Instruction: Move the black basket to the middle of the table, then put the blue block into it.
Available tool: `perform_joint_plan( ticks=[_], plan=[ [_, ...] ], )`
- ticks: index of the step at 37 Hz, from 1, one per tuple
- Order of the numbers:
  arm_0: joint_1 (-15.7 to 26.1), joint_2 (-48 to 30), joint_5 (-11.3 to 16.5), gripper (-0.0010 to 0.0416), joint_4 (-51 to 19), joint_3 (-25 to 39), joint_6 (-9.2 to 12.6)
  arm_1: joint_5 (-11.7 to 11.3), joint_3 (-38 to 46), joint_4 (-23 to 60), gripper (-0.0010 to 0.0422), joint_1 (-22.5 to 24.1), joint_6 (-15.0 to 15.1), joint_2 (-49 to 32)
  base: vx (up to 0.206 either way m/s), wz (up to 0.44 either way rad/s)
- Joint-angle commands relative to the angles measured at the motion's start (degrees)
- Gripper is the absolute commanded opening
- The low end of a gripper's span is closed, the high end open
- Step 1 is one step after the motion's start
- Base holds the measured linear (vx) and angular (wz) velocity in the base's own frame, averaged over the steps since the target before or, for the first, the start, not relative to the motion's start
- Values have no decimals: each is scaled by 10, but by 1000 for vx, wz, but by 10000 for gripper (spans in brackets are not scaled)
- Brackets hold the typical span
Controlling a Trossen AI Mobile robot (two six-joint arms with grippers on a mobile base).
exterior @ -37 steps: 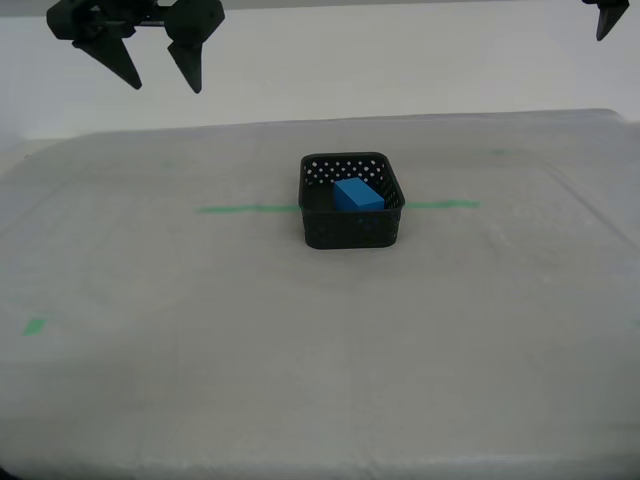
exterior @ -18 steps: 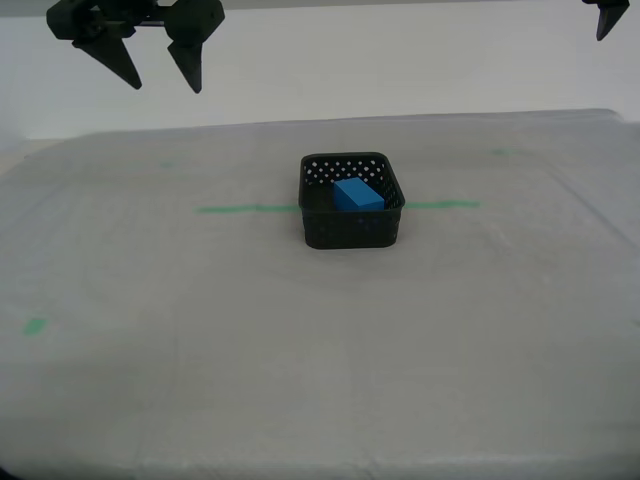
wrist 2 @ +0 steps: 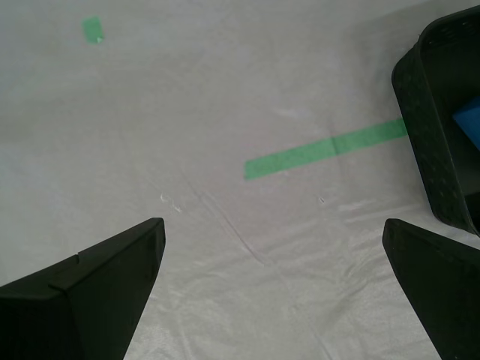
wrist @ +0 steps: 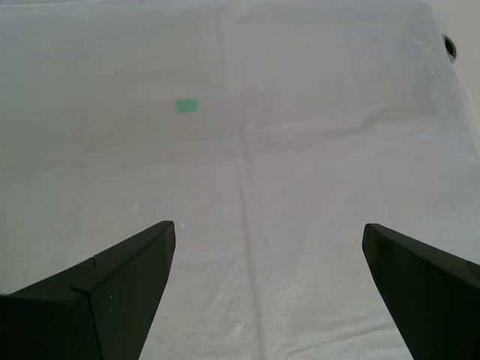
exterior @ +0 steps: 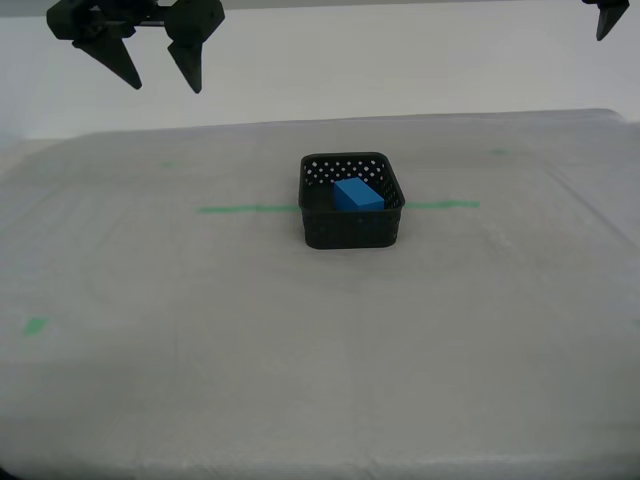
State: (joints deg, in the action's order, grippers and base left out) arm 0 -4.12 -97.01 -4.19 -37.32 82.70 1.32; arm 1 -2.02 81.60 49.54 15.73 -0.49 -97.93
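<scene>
Pale grey table (exterior: 300, 380) is bare at the near edge, w/ one green tape bit (exterior: 35, 326) near-left in the exterior view. Mid-table, on the green tape line (exterior: 245, 209), sits the basket (exterior: 352, 228), and the block (exterior: 358, 194) lies inside it, tilted. Judging by that, both steps look done; nothing left but to stay clear. Farther up, my second gripper (wrist 2: 274, 281) hangs w/ jaws spread wide, empty, basket just beside. My first gripper (wrist: 268, 274) likewise gapes over bare table, holding nothing.
</scene>
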Motion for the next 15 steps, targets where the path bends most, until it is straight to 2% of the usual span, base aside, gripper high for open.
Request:
perform_joint_plan(
  ticks=[1,15],
  plan=[
    [0,0,0,350,0,1,0,-2,0,0,400,0,-2,0,0,0],
    [0,0,0,351,0,0,0,-2,0,0,400,0,-1,0,0,0]
  ],
)
